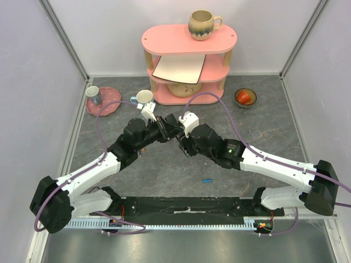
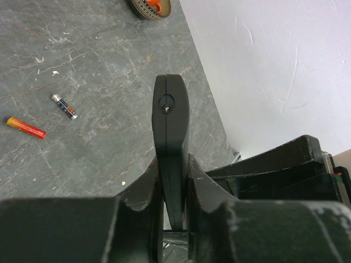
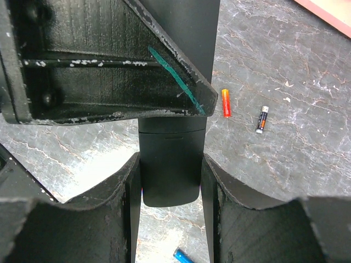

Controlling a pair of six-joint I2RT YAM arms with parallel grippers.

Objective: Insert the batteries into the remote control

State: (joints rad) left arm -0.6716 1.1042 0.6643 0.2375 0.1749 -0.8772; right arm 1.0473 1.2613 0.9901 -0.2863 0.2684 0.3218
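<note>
The left gripper (image 2: 174,164) is clamped on the remote control (image 2: 170,120), which stands edge-on between its fingers, one pressed to each flat face. The remote's near end sinks into shadow between them. The right gripper (image 3: 171,164) holds the same remote across its width near the rounded end, one finger on each narrow side.

In the right wrist view a finger (image 3: 109,66) of the left gripper crosses in front and hides the remote's middle, and the top edge cuts off its far end. From above, the two black grippers meet over mid-table and the remote cannot be made out among them.

On the grey table (image 2: 82,55) lie an orange-red battery (image 2: 24,127) and a dark battery (image 2: 64,106), near each other but apart. A blue battery (image 3: 182,256) is half cut off below the right jaws. A bowl (image 2: 151,6) is clipped by the frame's top. A pink shelf (image 1: 189,60) with a mug (image 1: 203,24) on top stands by the back wall
</note>
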